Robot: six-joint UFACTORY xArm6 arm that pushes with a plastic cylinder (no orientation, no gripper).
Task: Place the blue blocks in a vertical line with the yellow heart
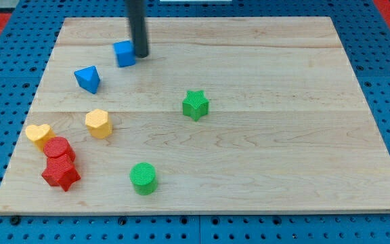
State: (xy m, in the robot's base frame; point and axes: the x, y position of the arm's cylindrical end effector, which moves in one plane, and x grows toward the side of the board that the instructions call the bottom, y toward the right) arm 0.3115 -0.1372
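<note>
My tip (141,54) is moving at the view's top left, touching the right side of a blue cube (124,53). A blue triangular block (87,78) lies lower left of the cube. The yellow heart (38,134) sits near the board's left edge, well below both blue blocks. A yellow hexagon (98,123) lies to the right of the heart and below the blue triangle.
A red cylinder (59,148) and a red star (61,174) crowd just below right of the yellow heart. A green star (195,104) sits mid-board and a green cylinder (143,177) near the bottom. The wooden board (283,156) lies on a blue pegboard.
</note>
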